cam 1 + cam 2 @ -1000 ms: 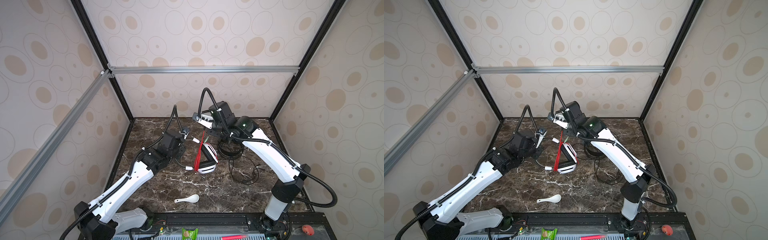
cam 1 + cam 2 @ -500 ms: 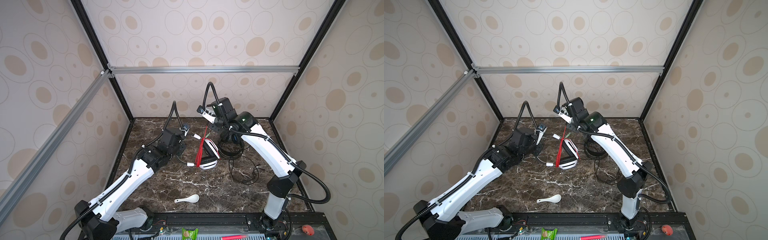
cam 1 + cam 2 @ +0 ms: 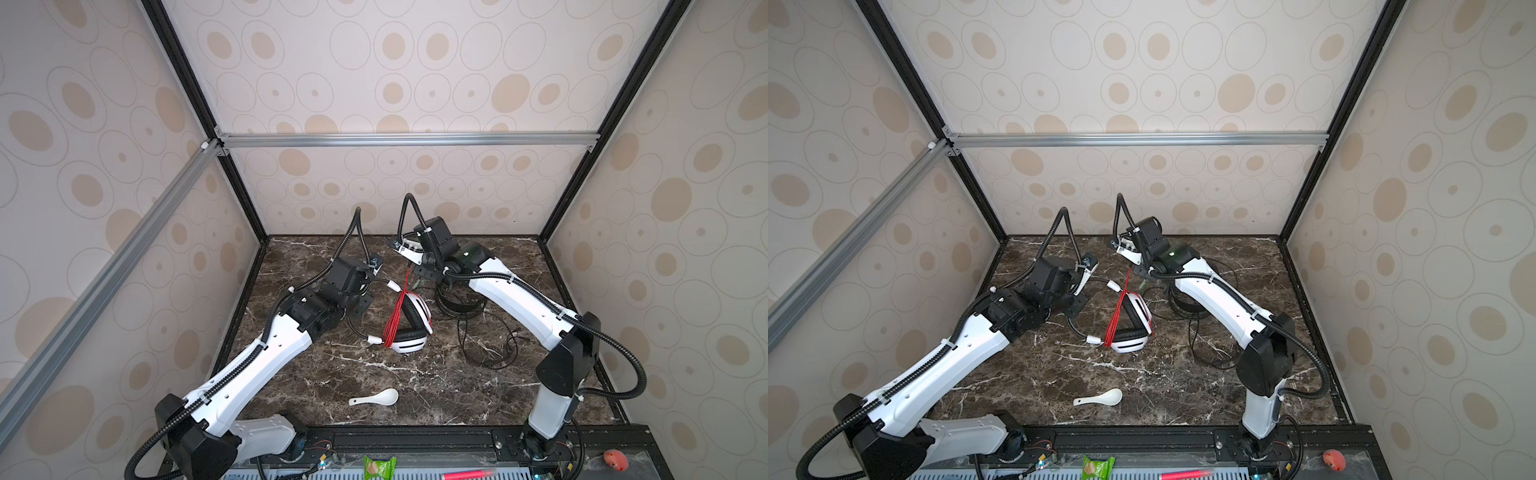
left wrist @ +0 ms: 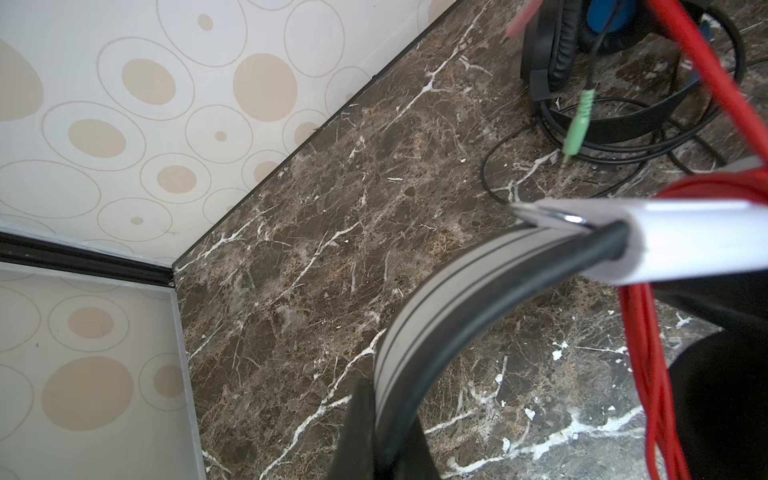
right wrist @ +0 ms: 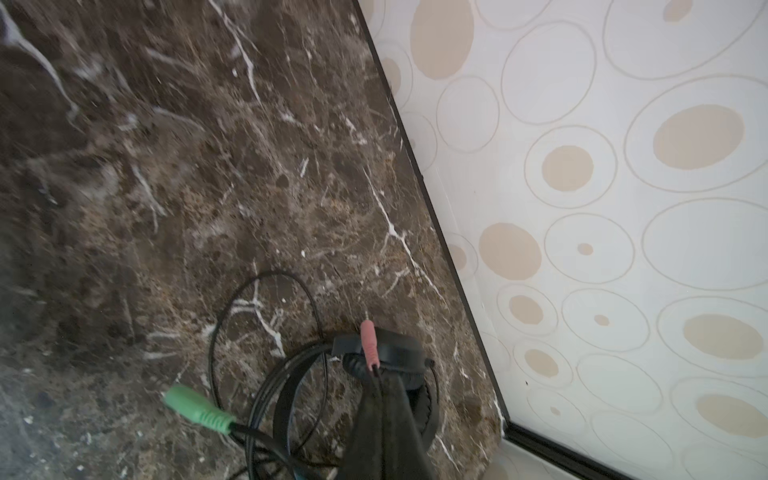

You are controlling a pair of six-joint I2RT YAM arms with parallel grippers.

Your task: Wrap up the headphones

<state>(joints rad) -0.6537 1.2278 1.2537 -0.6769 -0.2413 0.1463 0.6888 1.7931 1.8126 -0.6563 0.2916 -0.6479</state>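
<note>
The white headphones (image 3: 411,332) (image 3: 1133,332) lie mid-table with black pads. Their thin red cord (image 3: 395,320) (image 3: 1115,318) is wound over them in several strands. My left gripper (image 3: 353,311) (image 3: 1071,309) (image 4: 388,403) is shut on their grey band (image 4: 419,316). A strand of red cord rises to my right gripper (image 3: 417,272) (image 3: 1136,272) (image 5: 376,376), which is shut on the cord's end. A pink plug (image 5: 369,345) sticks out of the jaws and a green plug (image 5: 195,409) (image 4: 579,120) dangles beside them. The black headphones (image 3: 457,305) (image 3: 1183,309) (image 5: 399,347) lie under the right arm.
A loose black cord (image 3: 486,353) (image 3: 1212,353) sprawls right of the black headset. A white spoon (image 3: 376,399) (image 3: 1100,399) lies near the front edge. Patterned walls close the back and sides. A green packet (image 3: 378,467) and a pink pen (image 3: 467,473) lie on the front rail.
My right gripper lifted up and back with the red cord, then came down again. The white headset shifted slightly. Both grips stayed shut.
</note>
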